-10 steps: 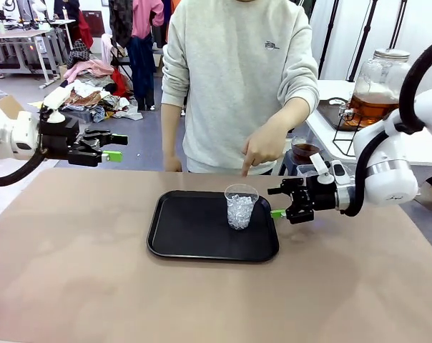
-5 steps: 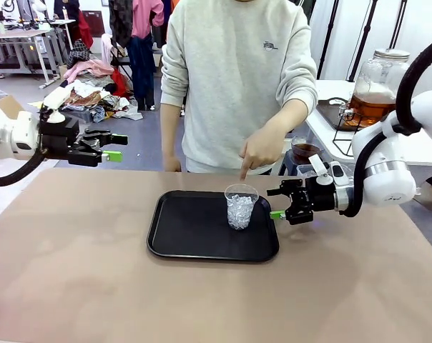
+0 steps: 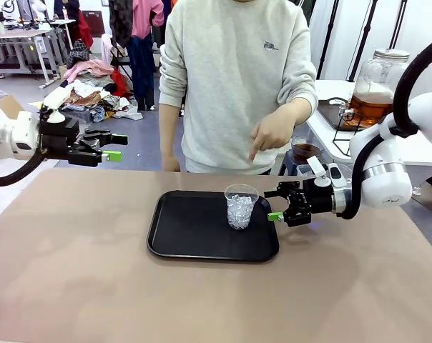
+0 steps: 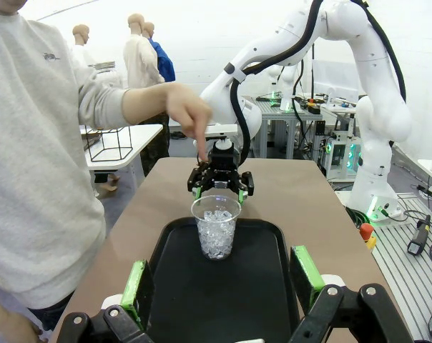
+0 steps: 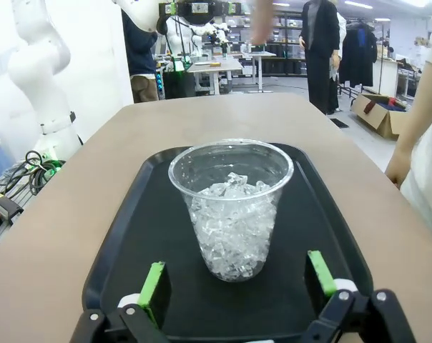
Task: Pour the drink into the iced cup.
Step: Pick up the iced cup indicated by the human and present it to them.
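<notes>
The iced cup (image 3: pixel 241 206), clear plastic and nearly full of ice, stands upright on the right part of a black tray (image 3: pixel 194 229). My right gripper (image 3: pixel 275 204) is open, level with the cup and just to its right at the tray's edge. In the right wrist view the cup (image 5: pixel 232 207) stands ahead of and between the green pads (image 5: pixel 155 284), apart from them. My left gripper (image 3: pixel 117 147) hangs open and empty, high at the far left. The drink (image 3: pixel 372 106) is amber liquid in a lidded glass jar on a side table at the back right.
A person in a grey sweatshirt stands across the table, one hand (image 3: pixel 268 134) raised above the cup with a finger pointing down. A small glass of brown liquid (image 3: pixel 304 150) and a black wire rack (image 3: pixel 345 136) stand near the jar. The left wrist view shows the cup (image 4: pixel 216 227) and the right gripper (image 4: pixel 220 179) behind it.
My right gripper has crept a little left towards the cup. The person's pointing hand has lifted away from the cup's rim. The left arm has not moved.
</notes>
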`<action>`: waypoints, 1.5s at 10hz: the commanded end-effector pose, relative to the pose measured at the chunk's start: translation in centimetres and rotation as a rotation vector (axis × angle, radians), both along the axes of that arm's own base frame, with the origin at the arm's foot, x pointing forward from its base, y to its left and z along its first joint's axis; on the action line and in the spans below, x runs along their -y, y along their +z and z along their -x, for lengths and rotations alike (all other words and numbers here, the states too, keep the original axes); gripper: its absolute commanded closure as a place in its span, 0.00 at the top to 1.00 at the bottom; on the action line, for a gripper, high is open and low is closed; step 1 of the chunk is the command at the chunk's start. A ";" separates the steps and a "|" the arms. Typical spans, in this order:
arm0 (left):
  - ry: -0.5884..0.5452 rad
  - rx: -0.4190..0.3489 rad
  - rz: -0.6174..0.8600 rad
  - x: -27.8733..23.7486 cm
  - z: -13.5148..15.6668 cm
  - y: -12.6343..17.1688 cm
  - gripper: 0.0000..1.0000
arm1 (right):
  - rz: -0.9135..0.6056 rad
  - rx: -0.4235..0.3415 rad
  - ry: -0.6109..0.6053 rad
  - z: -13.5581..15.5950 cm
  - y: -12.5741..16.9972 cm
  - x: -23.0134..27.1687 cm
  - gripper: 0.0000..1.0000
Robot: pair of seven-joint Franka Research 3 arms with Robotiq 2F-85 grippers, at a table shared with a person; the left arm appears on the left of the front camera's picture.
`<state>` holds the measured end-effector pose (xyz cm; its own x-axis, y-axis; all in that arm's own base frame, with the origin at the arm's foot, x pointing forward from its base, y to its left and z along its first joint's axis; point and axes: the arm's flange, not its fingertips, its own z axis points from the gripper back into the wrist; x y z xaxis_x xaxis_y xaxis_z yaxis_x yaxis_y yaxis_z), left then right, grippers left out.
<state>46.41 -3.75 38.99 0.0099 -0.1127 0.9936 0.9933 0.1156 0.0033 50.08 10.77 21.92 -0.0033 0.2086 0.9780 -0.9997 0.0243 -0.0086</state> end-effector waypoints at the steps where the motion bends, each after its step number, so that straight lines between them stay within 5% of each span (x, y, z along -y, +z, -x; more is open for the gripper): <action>1: 0.000 0.004 -0.001 0.0 0.1 0.2 1.00 | -0.020 -0.038 0.031 -0.7 0.2 -0.7 1.00; 15: 0.000 0.004 -0.001 0.0 0.1 0.2 1.00 | -0.026 -0.089 0.103 -1.6 -0.5 -4.0 1.00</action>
